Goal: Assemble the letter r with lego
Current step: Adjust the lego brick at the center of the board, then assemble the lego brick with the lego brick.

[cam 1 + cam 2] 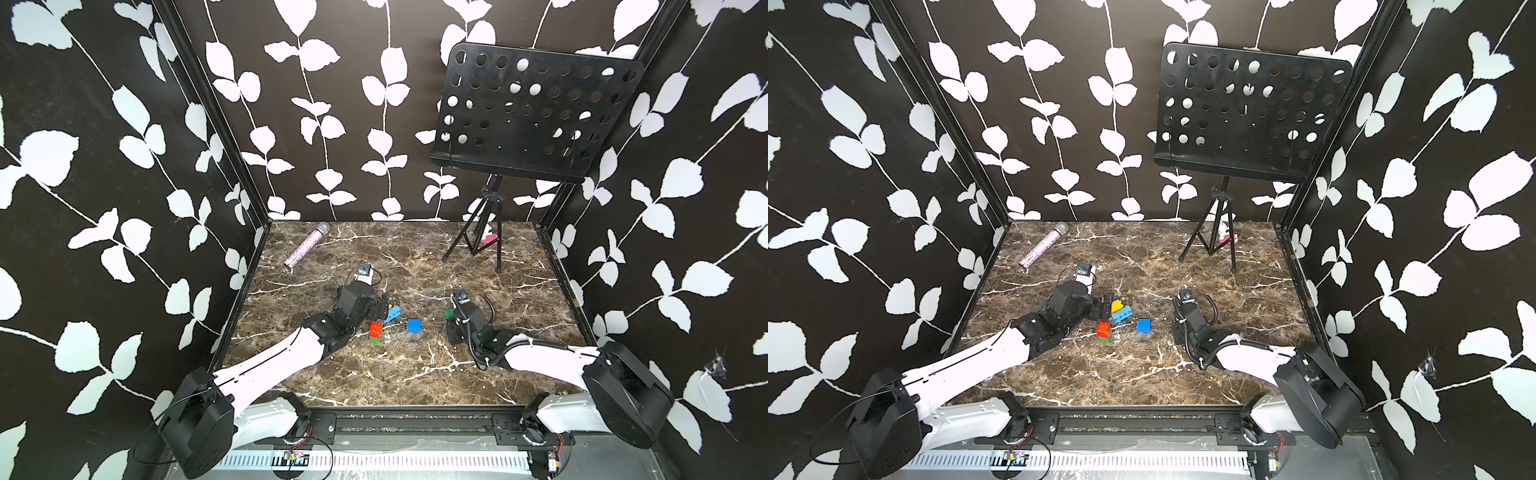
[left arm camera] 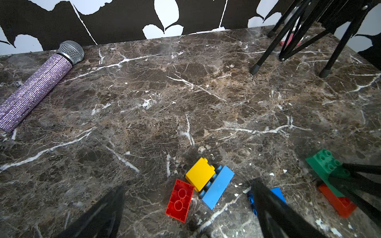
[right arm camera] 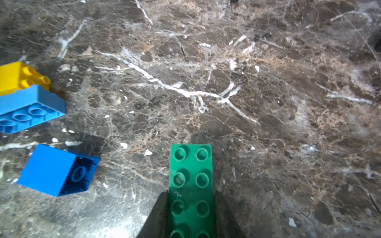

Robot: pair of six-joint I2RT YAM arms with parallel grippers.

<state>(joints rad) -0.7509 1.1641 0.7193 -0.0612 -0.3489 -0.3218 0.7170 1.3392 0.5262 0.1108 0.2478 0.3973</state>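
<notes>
Claw of right arm (image 3: pixel 190 195) clamps long dark green brick (image 3: pixel 190 164).

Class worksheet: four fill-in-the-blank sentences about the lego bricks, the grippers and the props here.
1. The jaws of the right gripper are shut on the long ____ brick.
2. The jaws of the left gripper stand ____, holding nothing.
3. The blue brick lies tipped on its ____.
4. A glittery purple ____ lies on the table.
Missing words: green; open; side; microphone.

Legible markings: I can read none, no text, label, brand, number or sign on anything in view.
</notes>
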